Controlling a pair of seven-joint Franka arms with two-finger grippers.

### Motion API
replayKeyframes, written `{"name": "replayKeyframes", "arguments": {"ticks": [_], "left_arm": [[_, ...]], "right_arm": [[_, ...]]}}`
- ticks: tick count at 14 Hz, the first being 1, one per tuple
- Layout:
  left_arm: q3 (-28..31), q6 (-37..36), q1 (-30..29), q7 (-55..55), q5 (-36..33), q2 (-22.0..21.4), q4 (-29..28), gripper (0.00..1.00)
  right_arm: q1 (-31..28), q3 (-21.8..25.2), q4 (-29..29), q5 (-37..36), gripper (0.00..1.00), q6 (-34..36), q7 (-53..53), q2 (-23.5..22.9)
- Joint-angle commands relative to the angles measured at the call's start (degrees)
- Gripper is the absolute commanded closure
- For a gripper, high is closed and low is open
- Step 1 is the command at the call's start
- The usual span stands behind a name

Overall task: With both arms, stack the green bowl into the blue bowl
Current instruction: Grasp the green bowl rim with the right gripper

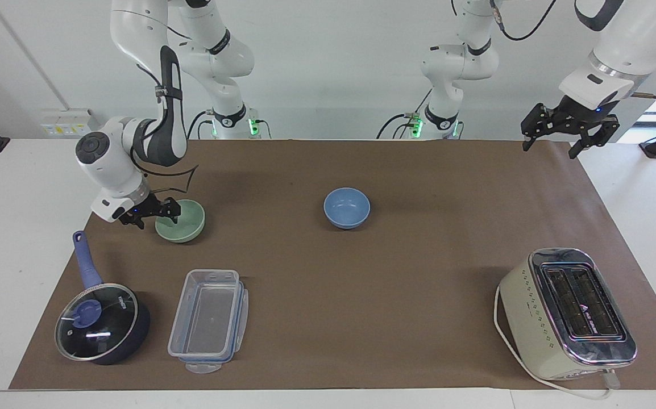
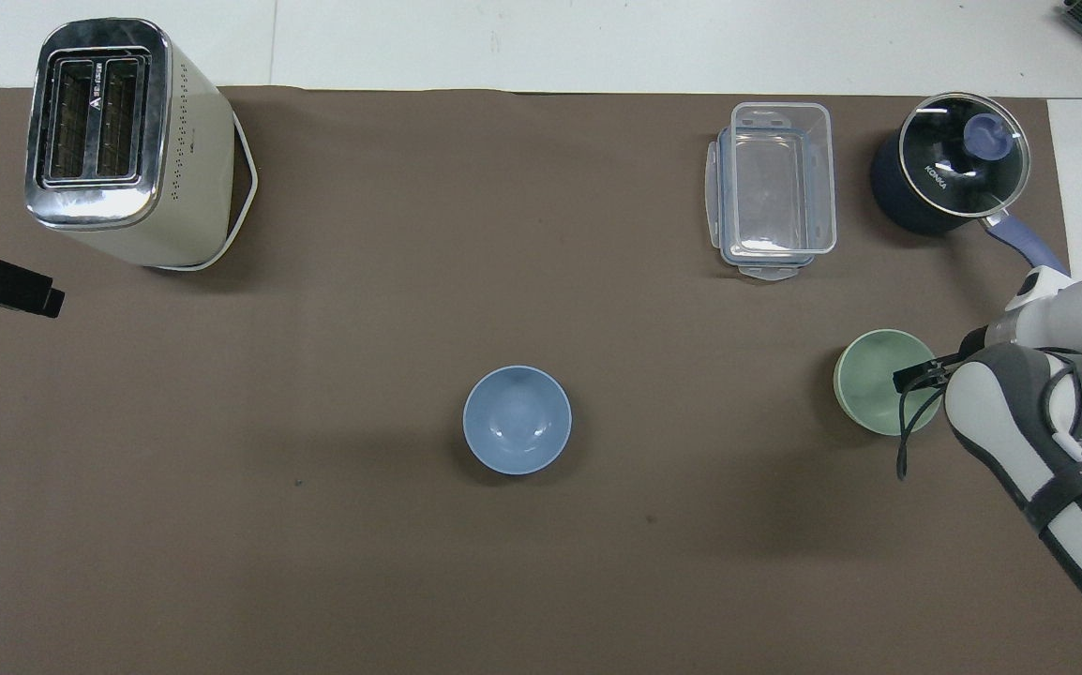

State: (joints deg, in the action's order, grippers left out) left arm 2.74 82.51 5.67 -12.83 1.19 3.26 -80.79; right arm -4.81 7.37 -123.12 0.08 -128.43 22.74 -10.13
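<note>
While the green bowl (image 1: 181,221) sits on the mat at the right arm's end of the table, well apart from the blue bowl (image 1: 347,208) at mid-table, the facing view shows no stacking done — the whole carry and drop are left. The right gripper (image 1: 152,212) is low at the green bowl's rim on the side away from the blue bowl, its fingers straddling the rim with a gap, so not clenched yet as far as I can judge. The left gripper (image 1: 568,128) waits spread wide in the air over the mat's corner at the left arm's end. A saucepan (image 1: 100,320) and a clear container (image 1: 210,321) lie farther from the robots than the green bowl; the toaster (image 1: 569,314) stands at the left arm's end.

From overhead, the green bowl (image 2: 882,380) is partly covered by the right gripper (image 2: 916,374) and a cable loop — contact cannot be read here. The blue bowl (image 2: 517,419) is empty. Only a dark tip of the left gripper (image 2: 3,287) enters, cut by the frame edge.
</note>
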Motion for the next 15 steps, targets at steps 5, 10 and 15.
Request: {"name": "replayKeyframes", "arguments": {"ticks": [5, 10, 15], "left_arm": [[-0.5, 3.3, -0.3, 0.0, -1.0, -5.2, -7.8, 0.00], [-0.5, 3.0, -0.5, -0.2, -1.0, -5.2, -7.6, 0.00], [-0.5, 3.0, -0.5, -0.2, -1.0, -5.2, -7.6, 0.00]], "right_arm": [[-0.3, -0.2, -0.5, 1.8, 0.88, -0.9, 1.9, 0.3], [-0.2, -0.3, 1.1, 1.8, 1.00, 0.4, 2.2, 0.0], [0.2, -1.2, 8.1, 1.9, 1.00, 13.1, 2.8, 4.9]]}}
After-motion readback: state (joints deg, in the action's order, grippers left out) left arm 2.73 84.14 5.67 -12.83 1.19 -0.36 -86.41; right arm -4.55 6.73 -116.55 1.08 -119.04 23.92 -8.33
